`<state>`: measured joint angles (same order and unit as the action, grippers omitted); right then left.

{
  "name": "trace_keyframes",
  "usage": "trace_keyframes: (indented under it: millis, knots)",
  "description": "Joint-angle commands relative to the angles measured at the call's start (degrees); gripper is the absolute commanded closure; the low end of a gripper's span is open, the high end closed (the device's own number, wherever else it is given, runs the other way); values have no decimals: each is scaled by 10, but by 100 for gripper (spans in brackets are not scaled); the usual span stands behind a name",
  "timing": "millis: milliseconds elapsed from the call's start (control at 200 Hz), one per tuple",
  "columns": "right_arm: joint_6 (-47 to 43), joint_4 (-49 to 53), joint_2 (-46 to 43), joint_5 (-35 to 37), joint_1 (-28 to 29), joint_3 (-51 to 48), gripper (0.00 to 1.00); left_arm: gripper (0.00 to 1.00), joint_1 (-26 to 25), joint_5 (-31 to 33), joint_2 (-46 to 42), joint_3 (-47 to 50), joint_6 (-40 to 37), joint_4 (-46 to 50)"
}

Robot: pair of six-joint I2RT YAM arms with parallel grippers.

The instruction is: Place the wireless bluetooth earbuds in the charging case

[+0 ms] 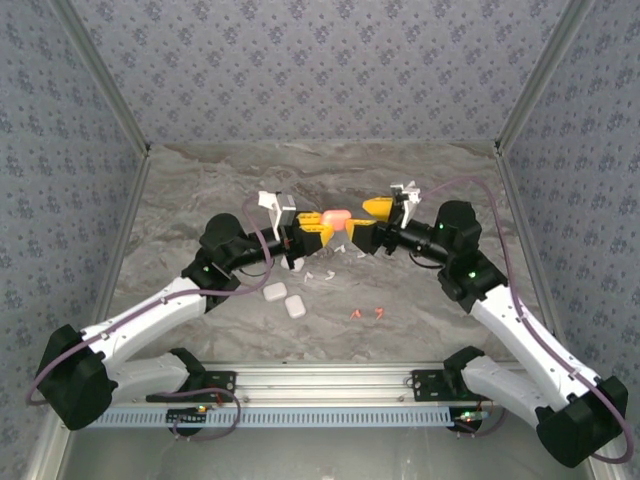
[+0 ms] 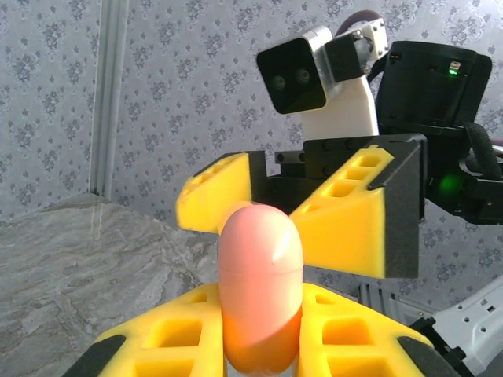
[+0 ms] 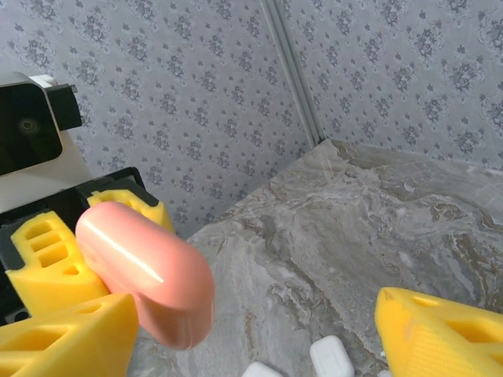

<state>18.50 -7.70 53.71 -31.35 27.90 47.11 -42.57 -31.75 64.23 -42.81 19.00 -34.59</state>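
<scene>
Left gripper [image 1: 322, 228] has its jaws clenched on the pink case [image 2: 259, 275], holding it up off the surface [image 1: 450, 300]. Right gripper [image 1: 360, 222] meets it, jaws spread wide around the case's top. 2 orange-red earbuds [image 1: 356, 314] lie on the surface, well apart from the case.

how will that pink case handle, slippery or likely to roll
The pink case shows a glossy streak, so it is probably slippery and may twist in the left end effector. Its rounded capsule shape would likely roll if laid on the table. It looks rigid, undented where clamped.
</scene>
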Motion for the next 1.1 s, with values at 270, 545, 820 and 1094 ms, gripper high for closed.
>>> trace_keyframes:
  millis: [270,545,820,1094]
  knots:
    - [-4,-6,32,0,3,49,24,100,-4,-38,-2,-23,-18,-20]
    - [-8,10,36,-2,-2,66,24,100,-5,-36,-2,-23,-32,-15]
    - [-10,55,-30,-9,-15,59,23,100,-5,9,-9,20,-83,-52]
    - [58,307,-102,149,-17,49,29,100,-5,50,-58,102,-143,-74]
